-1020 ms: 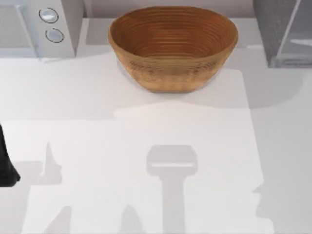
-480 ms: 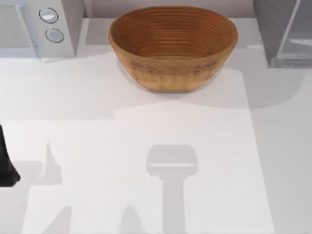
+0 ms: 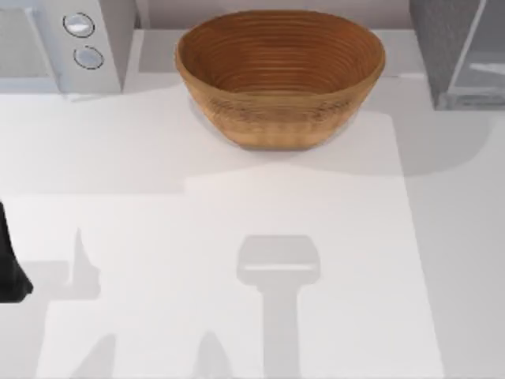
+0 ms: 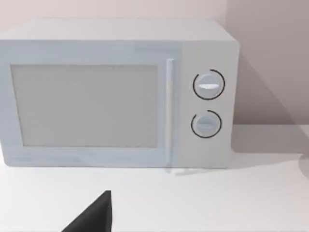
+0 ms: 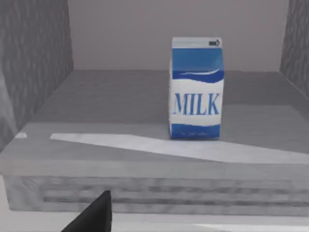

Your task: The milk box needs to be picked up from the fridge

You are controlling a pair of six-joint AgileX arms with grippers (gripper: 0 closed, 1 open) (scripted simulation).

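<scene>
The milk box, a blue-and-white carton marked MILK, stands upright on the grey floor inside the fridge in the right wrist view. It is set back from the front ledge. A dark part of my right gripper shows low in front of that ledge, well short of the carton and not touching it. In the top view the fridge stands at the table's back right corner with its front open. My left arm stays parked at the table's left edge.
A brown ribbed bowl sits at the back middle of the table. A light grey appliance with two round dials stands at the back left, and the left wrist view faces its front.
The dark shadow at the table's front right has slid out of the top view. Bowl, fridge and left arm stay where they were.
</scene>
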